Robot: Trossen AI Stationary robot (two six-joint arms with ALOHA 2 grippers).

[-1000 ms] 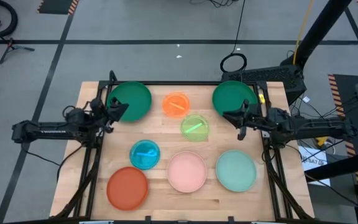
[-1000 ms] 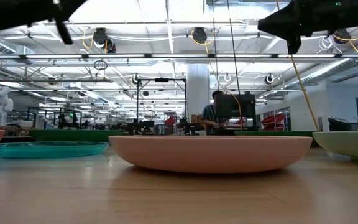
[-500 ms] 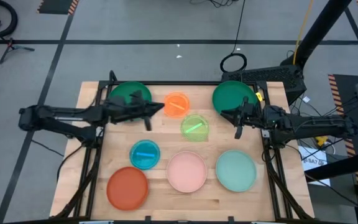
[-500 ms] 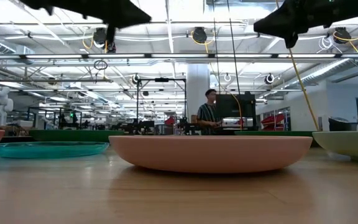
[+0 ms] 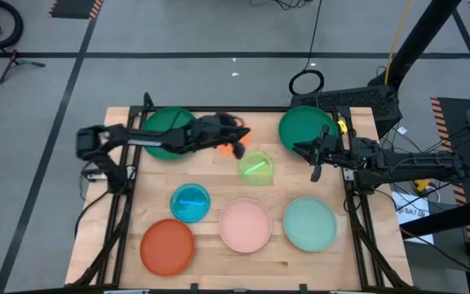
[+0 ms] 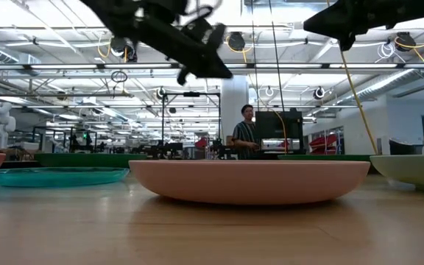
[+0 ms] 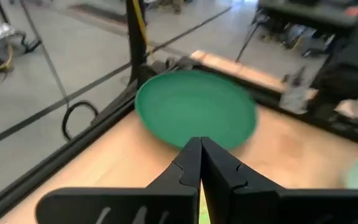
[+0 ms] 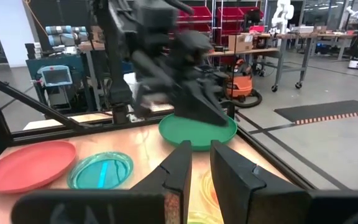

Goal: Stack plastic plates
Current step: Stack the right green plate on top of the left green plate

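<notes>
Eight round plastic plates (image 5: 246,224) lie separately on the desk (image 5: 219,184); left tool (image 5: 237,144) closed empty, right tool (image 5: 310,155) slightly parted, empty.

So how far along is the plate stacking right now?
Nothing is stacked yet: the pink plate, pale mint plate, red-orange plate and cyan plate each lie alone. The left hand, shut and empty, hangs over the small orange plate. The right hand waits beside a dark green plate. All stacking remains.
</notes>
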